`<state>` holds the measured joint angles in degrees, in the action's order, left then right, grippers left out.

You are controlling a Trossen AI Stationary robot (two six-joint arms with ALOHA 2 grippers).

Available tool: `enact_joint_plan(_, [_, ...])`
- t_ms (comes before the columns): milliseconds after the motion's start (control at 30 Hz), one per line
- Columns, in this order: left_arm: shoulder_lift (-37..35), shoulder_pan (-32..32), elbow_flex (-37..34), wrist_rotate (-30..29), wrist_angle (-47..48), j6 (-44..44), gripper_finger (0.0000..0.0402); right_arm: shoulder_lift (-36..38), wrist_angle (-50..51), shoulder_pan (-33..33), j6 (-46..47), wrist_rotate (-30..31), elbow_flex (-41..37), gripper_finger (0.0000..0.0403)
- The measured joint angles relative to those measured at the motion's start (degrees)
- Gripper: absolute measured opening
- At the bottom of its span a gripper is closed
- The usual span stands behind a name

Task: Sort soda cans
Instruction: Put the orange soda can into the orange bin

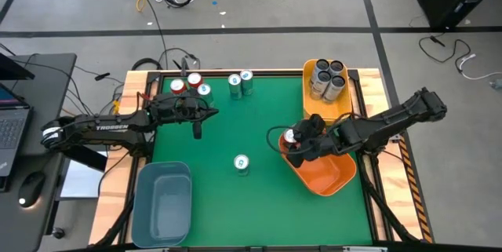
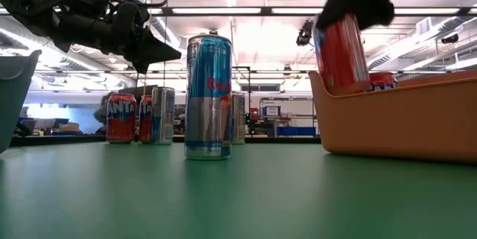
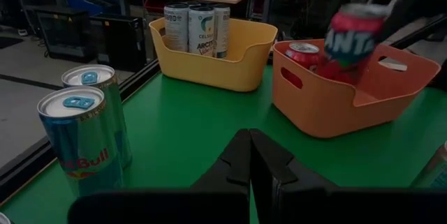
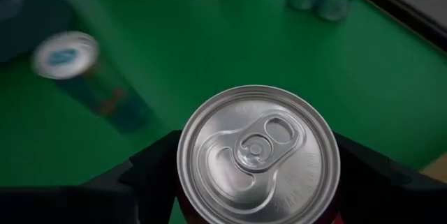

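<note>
My right gripper (image 1: 294,144) is shut on a red can (image 2: 341,49) at the orange bin's (image 1: 333,175) left end. Another red can (image 3: 304,53) stands inside that bin. My left gripper (image 1: 196,129) is shut and empty. It hovers above the table beside two red cans (image 1: 186,85) and a blue can (image 1: 205,91) at the far left. Two more blue cans (image 1: 240,81) stand at the far edge. One blue can (image 1: 241,163) stands alone mid-table. Several white-and-dark cans (image 1: 327,78) stand in the yellow bin (image 1: 311,103). My right gripper pinches the red can's upper side wall (image 4: 209,203), just under the rim, with one finger (image 4: 150,168) on each side. It comes from above. The can hangs below, slightly tilted; the orange bin's wall (image 2: 373,116) hides its lower end in the low view.
A blue-grey bin (image 1: 161,201) sits at the near left corner. The yellow bin stands at the far right, touching the orange bin's far end. Open green mat (image 1: 251,122) lies between the arms. Wooden table borders (image 1: 376,205) run along the sides.
</note>
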<state>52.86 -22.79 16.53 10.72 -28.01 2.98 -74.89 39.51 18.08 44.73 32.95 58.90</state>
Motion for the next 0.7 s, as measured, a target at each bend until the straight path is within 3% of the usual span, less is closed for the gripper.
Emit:
enact_joint_plan(433, [0.0,0.0,0.0,0.0,0.04,0.02,0.0002,-0.07,-19.24,-1.79,2.2,1.27,-16.5,0.03])
enact_joint_plan(700, [0.01,0.01,0.0,0.0,0.04,0.26,0.0002,0.17,-23.24,-2.16,0.54,2.01,-19.18,0.0304])
